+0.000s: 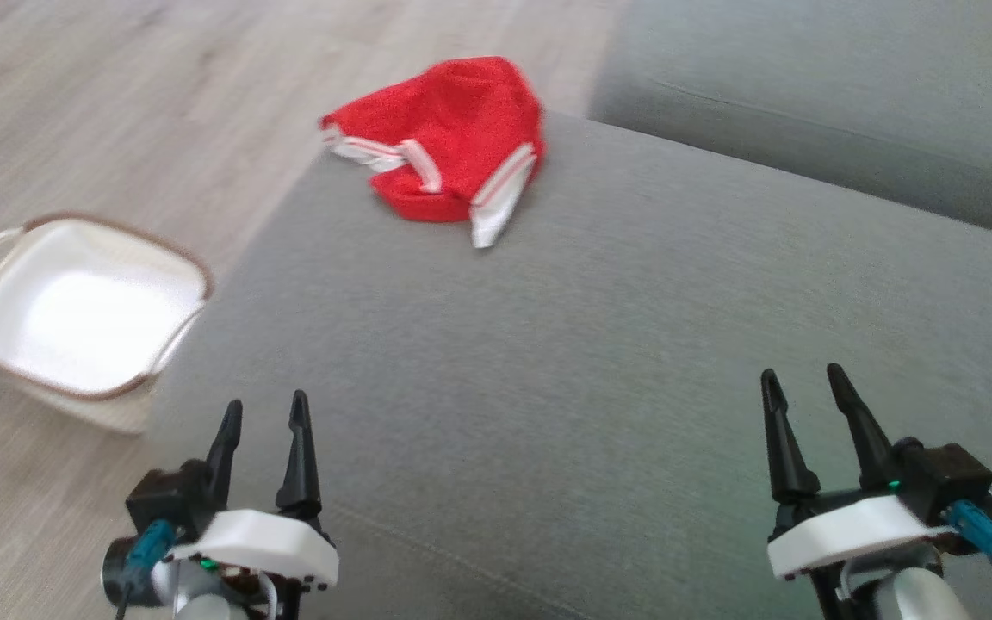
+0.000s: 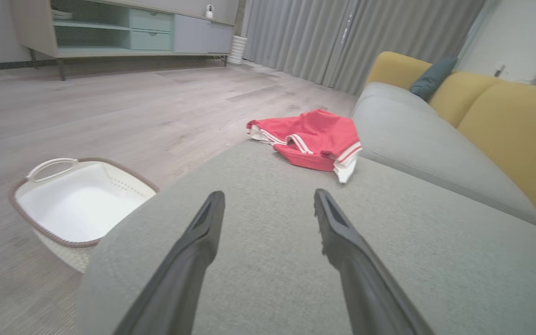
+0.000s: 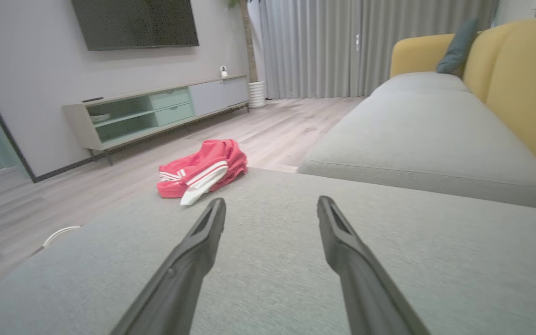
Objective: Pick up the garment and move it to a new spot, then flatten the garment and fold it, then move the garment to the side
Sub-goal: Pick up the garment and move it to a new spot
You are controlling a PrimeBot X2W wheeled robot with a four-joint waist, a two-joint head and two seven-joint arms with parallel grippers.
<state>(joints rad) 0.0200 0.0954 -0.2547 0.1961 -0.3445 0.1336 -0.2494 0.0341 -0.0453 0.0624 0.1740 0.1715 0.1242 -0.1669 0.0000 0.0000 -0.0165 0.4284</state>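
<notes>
A red garment [image 1: 449, 138] with white stripes lies crumpled at the far corner of the grey sofa seat [image 1: 591, 344], partly over its edge. The left wrist view shows the garment [image 2: 312, 137] ahead, and in the right wrist view the garment [image 3: 200, 170] sits ahead to the left. My left gripper [image 1: 262, 412] hovers open at the lower left, far short of the cloth, with nothing between its fingers. My right gripper [image 1: 802, 379] stands open at the lower right, likewise empty and far from the cloth.
A white basket [image 1: 74, 314] with a brown rim stands on the wooden floor [image 1: 117, 112] left of the seat. A second grey cushion [image 1: 832, 95] rises at the back right. Yellow backrests [image 2: 510, 130], a TV cabinet [image 3: 156, 109] and curtains lie beyond.
</notes>
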